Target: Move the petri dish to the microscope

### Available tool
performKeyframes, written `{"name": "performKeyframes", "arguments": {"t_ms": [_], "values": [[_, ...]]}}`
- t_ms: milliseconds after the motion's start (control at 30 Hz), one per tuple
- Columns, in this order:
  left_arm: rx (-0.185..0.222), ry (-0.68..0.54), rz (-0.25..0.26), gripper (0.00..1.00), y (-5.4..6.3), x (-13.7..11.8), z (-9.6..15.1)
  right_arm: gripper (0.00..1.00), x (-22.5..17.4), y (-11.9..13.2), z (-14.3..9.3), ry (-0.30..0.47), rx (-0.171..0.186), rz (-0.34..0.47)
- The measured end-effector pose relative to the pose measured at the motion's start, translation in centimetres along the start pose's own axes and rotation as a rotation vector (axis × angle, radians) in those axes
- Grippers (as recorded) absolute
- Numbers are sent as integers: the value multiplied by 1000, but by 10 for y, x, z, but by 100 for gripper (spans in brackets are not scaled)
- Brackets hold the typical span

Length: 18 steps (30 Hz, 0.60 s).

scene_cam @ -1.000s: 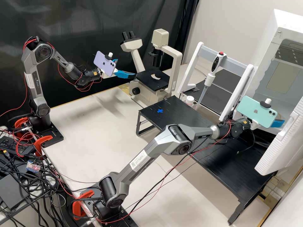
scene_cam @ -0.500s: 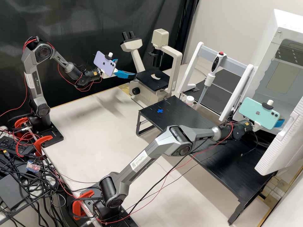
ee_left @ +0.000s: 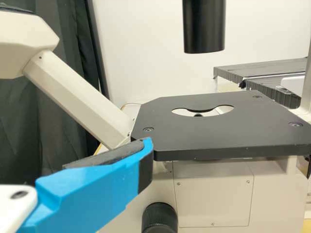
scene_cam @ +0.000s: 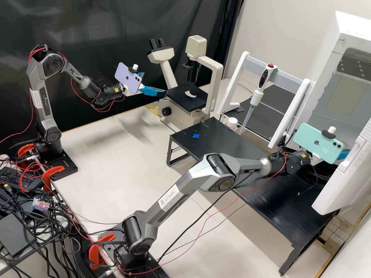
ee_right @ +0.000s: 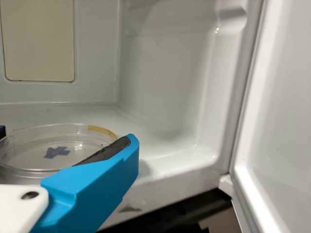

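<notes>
Dish sits in the box — we hold our right claw shut there, near it.

Black curtain, pale wall beside it, off-white tabletop, low black stand on top

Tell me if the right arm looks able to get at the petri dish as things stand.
Likely yes: the white door stands open, and the right gripper is at the petri dish, nothing visible between.
</notes>
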<state>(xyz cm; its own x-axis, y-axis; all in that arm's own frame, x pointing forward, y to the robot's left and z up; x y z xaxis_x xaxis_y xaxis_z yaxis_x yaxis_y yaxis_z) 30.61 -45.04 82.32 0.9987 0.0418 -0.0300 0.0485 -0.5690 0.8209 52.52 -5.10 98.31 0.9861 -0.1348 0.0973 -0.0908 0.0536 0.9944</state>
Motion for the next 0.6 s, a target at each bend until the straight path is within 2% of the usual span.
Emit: {"name": "performKeyframes", "arguments": {"t_ms": [67, 167, 333, 433, 600], "values": [[0, 0, 0, 100, 0, 0, 0, 0, -7, -1, 3, -1, 15, -5], [0, 0, 0, 100, 0, 0, 0, 0, -20, 5, 4, 7, 12, 15], [0, 0, 0, 100, 0, 0, 0, 0, -54, 8, 7, 22, -3, 56], [0, 0, 0, 100, 0, 0, 0, 0, -75, 9, 10, 11, -24, 73], [0, 0, 0, 100, 0, 0, 0, 0, -120, 12, 15, 0, -10, 118]]}}
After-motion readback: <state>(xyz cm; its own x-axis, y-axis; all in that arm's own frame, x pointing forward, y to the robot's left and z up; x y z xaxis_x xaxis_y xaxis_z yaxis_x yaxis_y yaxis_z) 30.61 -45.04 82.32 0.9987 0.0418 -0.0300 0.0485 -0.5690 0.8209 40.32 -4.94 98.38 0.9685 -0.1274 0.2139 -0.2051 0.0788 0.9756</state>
